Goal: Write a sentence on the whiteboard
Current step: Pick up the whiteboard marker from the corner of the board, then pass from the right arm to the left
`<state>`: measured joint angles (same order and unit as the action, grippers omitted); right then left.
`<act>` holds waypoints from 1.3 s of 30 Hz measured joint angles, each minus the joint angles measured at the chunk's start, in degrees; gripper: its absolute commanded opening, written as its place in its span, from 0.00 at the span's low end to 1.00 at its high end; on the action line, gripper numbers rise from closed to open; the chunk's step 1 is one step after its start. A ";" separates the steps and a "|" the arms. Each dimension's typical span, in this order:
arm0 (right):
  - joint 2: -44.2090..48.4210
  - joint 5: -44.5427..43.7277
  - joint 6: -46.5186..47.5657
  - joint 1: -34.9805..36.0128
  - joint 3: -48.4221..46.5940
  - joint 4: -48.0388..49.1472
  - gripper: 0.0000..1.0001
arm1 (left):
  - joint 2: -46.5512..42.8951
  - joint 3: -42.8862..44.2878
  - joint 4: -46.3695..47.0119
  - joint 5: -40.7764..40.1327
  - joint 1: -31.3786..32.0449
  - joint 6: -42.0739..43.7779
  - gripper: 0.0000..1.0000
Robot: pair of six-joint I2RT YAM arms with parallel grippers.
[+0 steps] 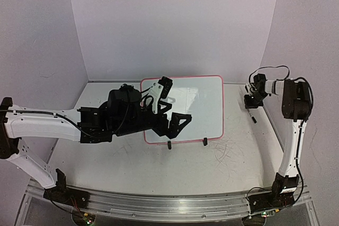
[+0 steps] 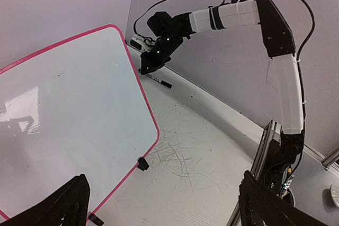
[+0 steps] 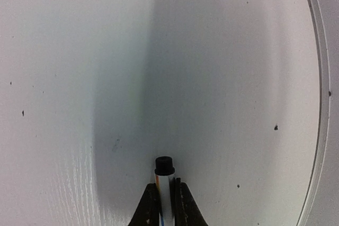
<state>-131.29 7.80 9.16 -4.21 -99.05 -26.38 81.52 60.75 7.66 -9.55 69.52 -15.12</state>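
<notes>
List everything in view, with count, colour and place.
whiteboard: one, white with a pink frame, mid-table; no writing shows on it
feet: two, black, on the whiteboard's near edge
marker: one, white barrel with black ends, far right of the table, held in the right gripper
scribbles: a patch of thin black lines, on the table to the right of the whiteboard's near corner
table: one, white, under it all
left gripper: one, black, open, over the whiteboard's left end
right gripper: one, black, shut on the marker
</notes>
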 measured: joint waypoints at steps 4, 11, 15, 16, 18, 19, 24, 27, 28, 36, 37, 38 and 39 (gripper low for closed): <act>4.44 1.36 -2.44 -0.03 7.15 3.04 0.00 | 0.00 0.00 0.51 2.43 -3.16 -0.85 0.99; 27.11 4.99 -10.56 0.01 30.01 14.27 0.00 | 0.00 0.00 2.02 5.49 -7.72 -4.68 0.99; 45.26 8.53 -14.84 1.91 40.58 22.81 0.00 | 1.34 0.85 3.05 7.41 -8.02 -6.41 0.99; 49.02 9.66 -15.73 3.18 42.30 24.47 0.00 | 1.97 1.17 3.22 7.75 -8.06 -6.80 0.99; 55.95 12.21 -17.60 5.79 45.17 27.41 0.00 | 3.18 1.70 3.44 8.37 -8.15 -7.48 0.99; 58.81 13.83 -18.91 7.49 46.86 29.75 0.00 | 3.73 1.84 3.58 8.93 -8.26 -7.65 0.99; 72.02 22.48 -27.33 15.36 54.95 38.58 0.00 | 6.20 1.86 5.44 11.10 -9.14 -9.78 0.99; 75.32 24.91 -32.70 20.31 58.29 45.46 0.00 | 6.76 1.16 8.96 14.21 -10.54 -12.28 0.99; 75.67 25.17 -34.68 22.43 59.49 48.68 0.00 | 6.97 0.70 11.07 16.23 -11.32 -13.47 0.99; 65.93 21.90 -47.88 35.99 64.04 71.88 0.00 | 13.56 -0.48 26.57 32.16 -14.15 -23.38 0.88; 64.59 21.06 -48.67 37.11 64.03 73.89 0.00 | 14.46 -0.48 27.94 33.69 -14.07 -24.45 0.85; 63.22 20.26 -49.58 38.11 63.98 75.87 0.00 | 15.32 -0.50 29.05 35.00 -13.99 -25.84 0.81; 61.92 19.76 -50.42 39.03 63.77 77.64 0.00 | 16.01 -0.50 30.05 36.22 -13.92 -26.59 0.77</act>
<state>-69.37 27.56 -41.26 34.82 -35.28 51.26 97.52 60.25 37.71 26.66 55.60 -41.72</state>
